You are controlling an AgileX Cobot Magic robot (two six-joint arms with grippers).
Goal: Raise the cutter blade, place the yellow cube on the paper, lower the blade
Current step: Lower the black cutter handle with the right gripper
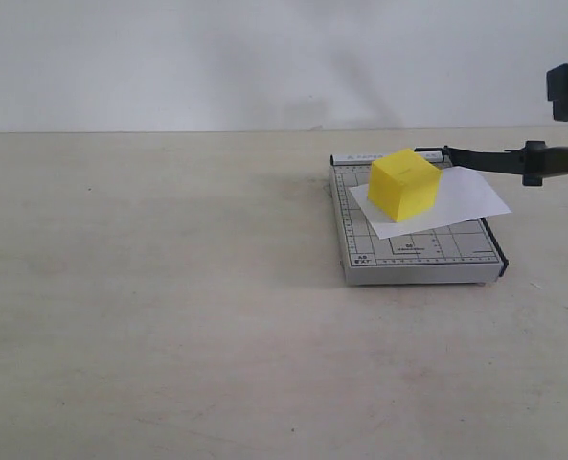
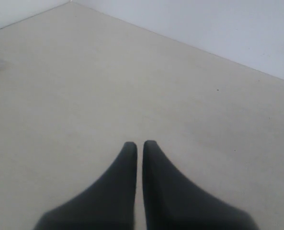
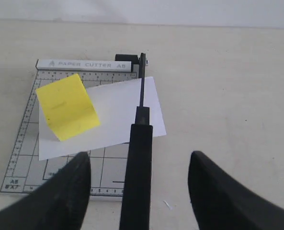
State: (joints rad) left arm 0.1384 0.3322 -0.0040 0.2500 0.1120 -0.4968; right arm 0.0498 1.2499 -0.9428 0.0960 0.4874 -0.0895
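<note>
table (image 1: 169, 335) bare tan | grey trimmer base (image 1: 427, 259) bears the paper (image 1: 470, 196), askew, one corner past its edge | cutter blade (image 1: 494, 158) lifted off base | yellow cube (image 1: 404, 184) resting on paper | right gripper (image 3: 140, 160) spread wide, fingers either side of blade handle, not touching | left gripper (image 2: 138, 143) nearly closed, empty, over table

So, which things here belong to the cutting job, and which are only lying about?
Job: blade, yellow cube, paper, grey cutter base, right pincer (open, astride the blade handle).
Not the job: table, wall, left pincer (shut).
</note>
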